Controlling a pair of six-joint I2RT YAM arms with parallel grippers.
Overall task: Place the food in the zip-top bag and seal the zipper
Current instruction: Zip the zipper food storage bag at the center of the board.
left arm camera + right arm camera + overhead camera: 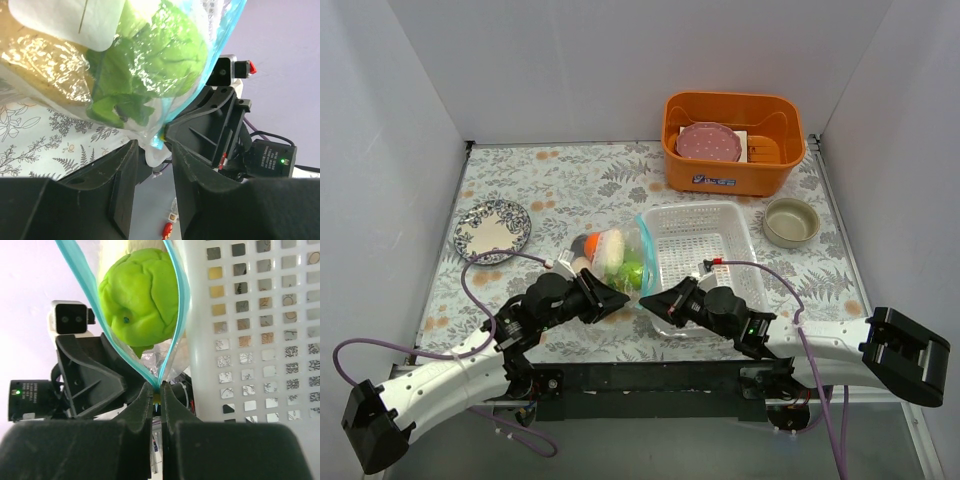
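Observation:
The zip-top bag (612, 262) lies at mid table with the food inside: an orange (588, 243), a white radish (611, 246) and a green piece (631, 272). The light blue zipper (642, 248) runs along the bag's right side, against the tray. My right gripper (649, 300) is shut on the zipper's near end; in the right wrist view (158, 390) the two blue strips (172, 335) meet between the jaws, below the green piece (140, 295). My left gripper (618, 297) is open, with the bag's near corner (156, 152) loose between its fingertips (154, 150).
A clear perforated tray (705, 215) stands right of the bag, touching it. An orange bin (732, 178) with a pink plate (708, 142) is at the back right. A grey bowl (791, 221) sits right; a patterned plate (492, 230) left.

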